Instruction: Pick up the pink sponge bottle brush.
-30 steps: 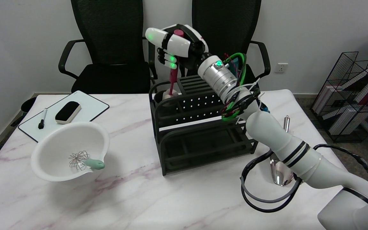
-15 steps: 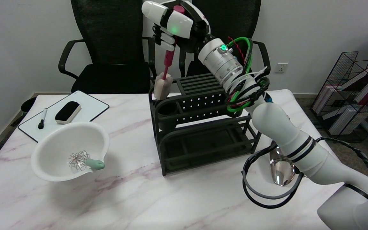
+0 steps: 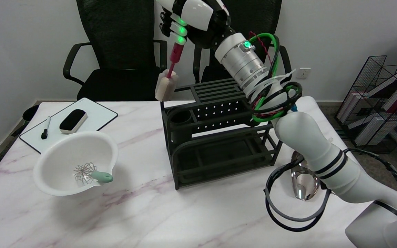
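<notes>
While the right hand (image 3: 188, 17) gripped the pink sponge bottle brush (image 3: 169, 74) by its handle above the black rack (image 3: 219, 137), a firm, steady hold seemed wise.

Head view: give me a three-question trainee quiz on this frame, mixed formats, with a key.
1. True or false: the brush is standing in the rack.
2. What lies in the bowl? A) marker B) whisk C) spoon
3. Fill in: the robot hand holds the brush by its ___ handle.

Key:
1. False; it hangs in the air above the rack's left end, sponge end down.
2. B, the whisk.
3. Pink.
</notes>
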